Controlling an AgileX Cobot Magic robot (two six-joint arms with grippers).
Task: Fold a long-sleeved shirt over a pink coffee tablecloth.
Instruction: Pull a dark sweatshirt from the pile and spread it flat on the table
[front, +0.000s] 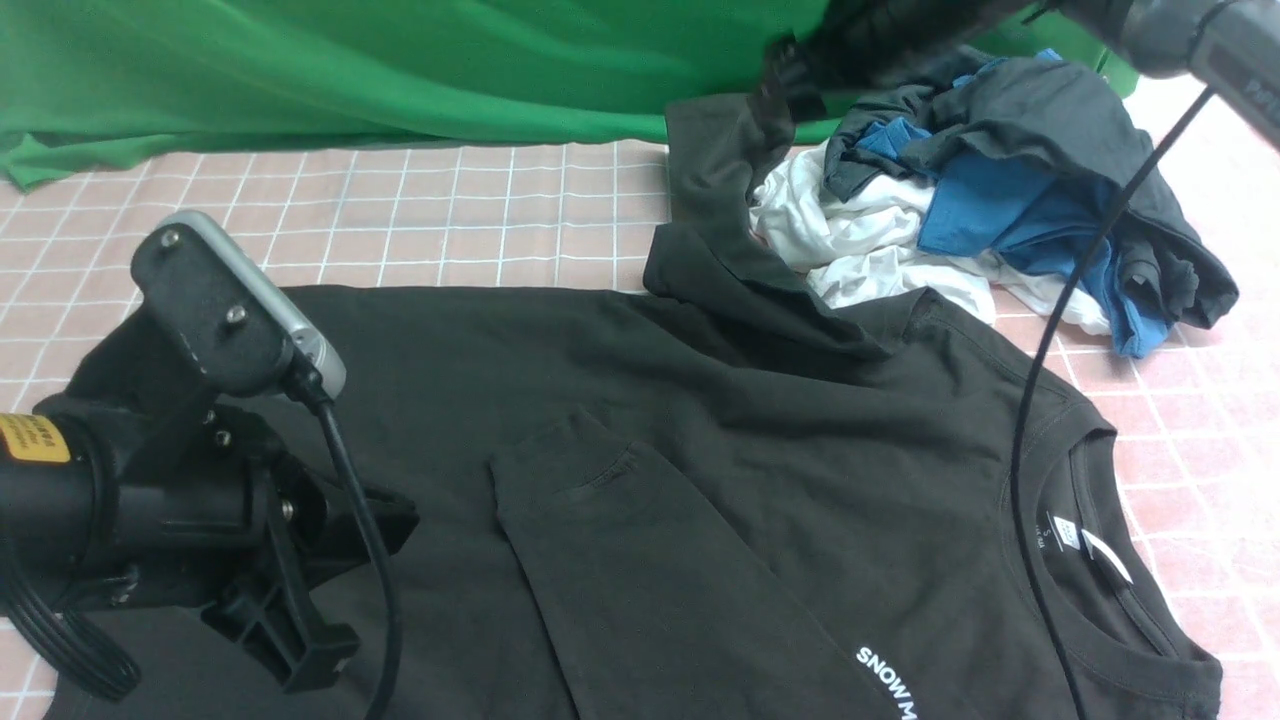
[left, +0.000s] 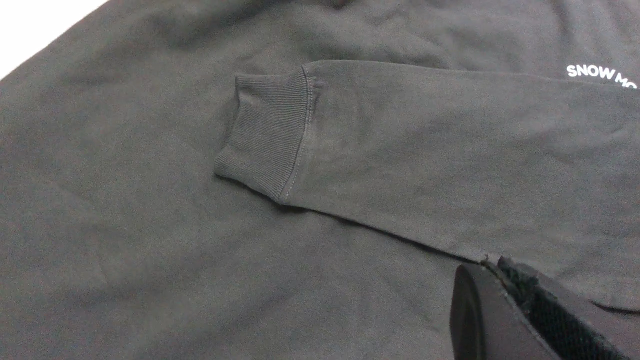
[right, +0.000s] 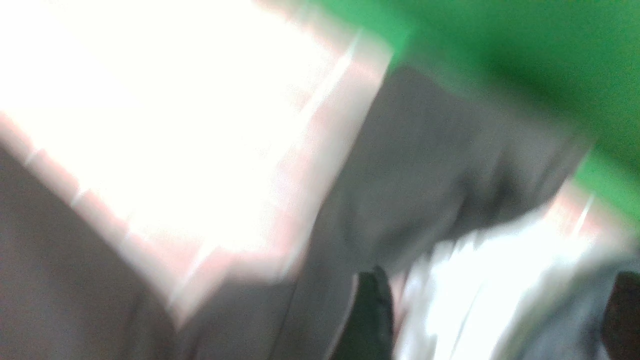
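The black long-sleeved shirt (front: 760, 440) lies spread on the pink coffee tablecloth (front: 450, 210), neck label toward the right. One sleeve is folded across the body; its ribbed cuff (left: 270, 135) lies flat, and the shirt's white lettering (front: 885, 680) shows near the front edge. The far sleeve (front: 705, 170) lies stretched out toward the back, just under my right gripper (front: 790, 85). In the blurred right wrist view that gripper (right: 495, 320) is open, fingers wide apart, with the sleeve (right: 415, 175) beside one finger. My left gripper (left: 492, 270) is shut and empty, well above the shirt's body at the near left (front: 290, 640).
A pile of clothes sits at the back right: a white garment (front: 850, 240) under a dark grey one bunched with blue cloth (front: 1030, 170). Plain green cloth (front: 350, 70) runs along the back. The right arm's black cable (front: 1060, 320) hangs over the shirt's collar side.
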